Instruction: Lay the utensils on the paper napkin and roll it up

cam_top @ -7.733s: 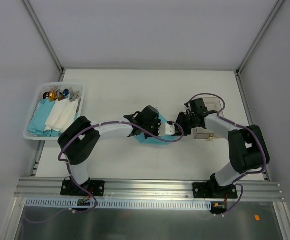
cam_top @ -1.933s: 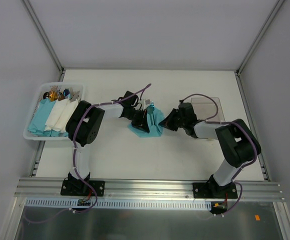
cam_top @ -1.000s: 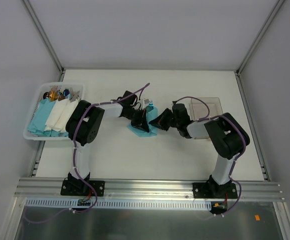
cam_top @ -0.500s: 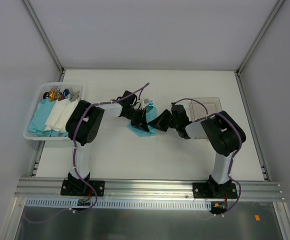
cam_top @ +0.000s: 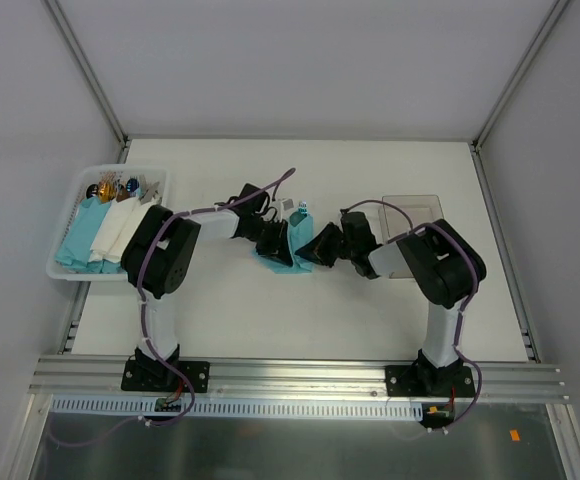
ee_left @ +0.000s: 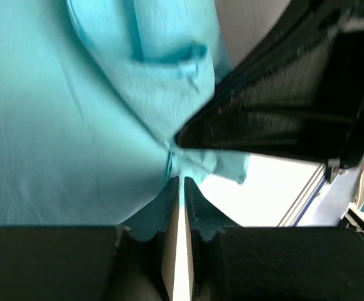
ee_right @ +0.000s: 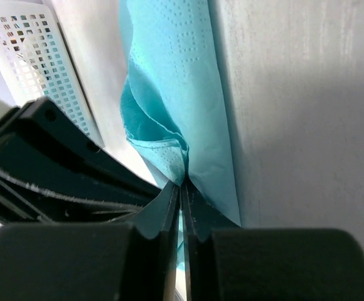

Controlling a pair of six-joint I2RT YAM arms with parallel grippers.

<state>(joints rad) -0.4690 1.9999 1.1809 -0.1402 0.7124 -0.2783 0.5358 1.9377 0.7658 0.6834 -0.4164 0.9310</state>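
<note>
Top view: paper napkin [cam_top: 297, 233] lies bunched mid-surface [cam_top: 270, 320], between left hand [cam_top: 278, 243] and right hand [cam_top: 313, 248]; bare room toward the near edge. Left wrist: hand just opening at a napkin fold. Right wrist: hand pinching the napkin's edge.

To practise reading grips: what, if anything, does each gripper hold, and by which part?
Only the right gripper holds the paper napkin. The left gripper is empty, just opening at a bunched spot near its edge; the right gripper pinches the end of a fold.
</note>
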